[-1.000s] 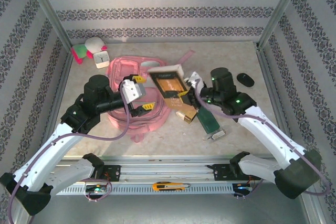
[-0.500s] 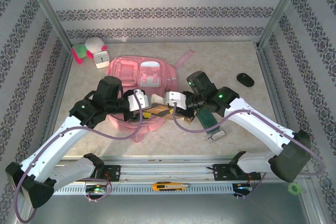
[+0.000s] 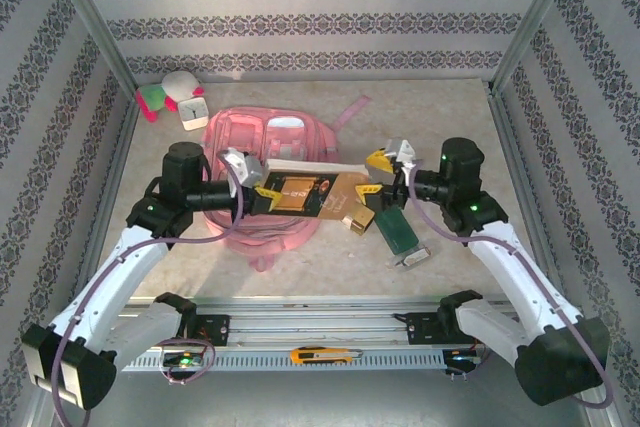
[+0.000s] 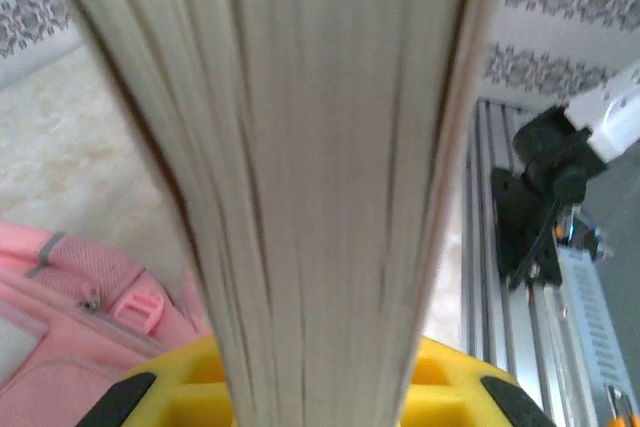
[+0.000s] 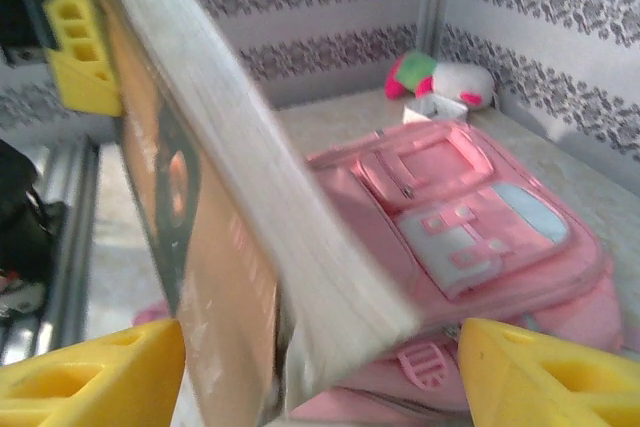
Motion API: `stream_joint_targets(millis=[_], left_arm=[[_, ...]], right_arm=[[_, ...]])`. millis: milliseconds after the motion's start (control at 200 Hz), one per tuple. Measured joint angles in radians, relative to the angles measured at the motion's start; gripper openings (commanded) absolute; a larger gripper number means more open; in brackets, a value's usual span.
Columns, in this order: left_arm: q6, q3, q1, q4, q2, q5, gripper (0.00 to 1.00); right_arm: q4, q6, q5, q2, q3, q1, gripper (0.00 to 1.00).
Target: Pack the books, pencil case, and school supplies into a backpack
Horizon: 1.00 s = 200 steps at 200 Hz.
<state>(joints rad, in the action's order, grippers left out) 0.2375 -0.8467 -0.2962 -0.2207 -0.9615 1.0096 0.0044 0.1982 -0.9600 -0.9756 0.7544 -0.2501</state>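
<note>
The book (image 3: 300,192), dark brown with an orange-gold picture, hangs level over the near edge of the pink backpack (image 3: 262,137). My left gripper (image 3: 262,189) is shut on its left end; in the left wrist view the page edge of the book (image 4: 320,147) rises from between the yellow jaws of that gripper (image 4: 320,402). My right gripper (image 3: 373,174) stands open at the book's right end, its yellow fingers (image 5: 90,367) apart on either side of the book (image 5: 300,247) without pressing it. On the table lie the dark green pencil case (image 3: 398,232), a gold-tan box (image 3: 358,219) and a silver gadget (image 3: 413,258).
A white clock (image 3: 191,112) and a plush toy (image 3: 165,92) sit in the back left corner. A yellow box cutter (image 3: 320,355) lies on the rail at the near edge. Patterned walls close in the table on three sides.
The left gripper has shut on the book's left end. The right gripper has opened, let the book go and drawn back to the right. The book now hangs level.
</note>
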Motion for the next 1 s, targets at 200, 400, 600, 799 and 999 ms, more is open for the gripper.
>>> stream_joint_targets(millis=[200, 400, 600, 799, 999], left_arm=[[-0.244, 0.048, 0.011, 0.343, -0.023, 0.132, 0.00], [-0.350, 0.061, 0.011, 0.498, -0.051, 0.181, 0.05], [-0.229, 0.063, 0.017, 0.394, -0.034, 0.128, 0.64], [0.035, 0.063, 0.017, 0.072, 0.020, -0.204, 0.75], [0.269, 0.063, 0.017, -0.144, -0.134, -0.480, 0.99]], right_arm=[[0.253, -0.238, -0.140, -0.047, -0.026, -0.004, 0.74], [0.380, -0.356, -0.208, -0.118, -0.023, -0.099, 0.40], [0.424, -0.458, -0.233, -0.126, -0.009, -0.109, 0.00], [0.402, -0.646, -0.066, -0.026, -0.113, 0.108, 0.00], [0.274, -0.747, 0.125, 0.069, -0.197, 0.167, 0.00]])
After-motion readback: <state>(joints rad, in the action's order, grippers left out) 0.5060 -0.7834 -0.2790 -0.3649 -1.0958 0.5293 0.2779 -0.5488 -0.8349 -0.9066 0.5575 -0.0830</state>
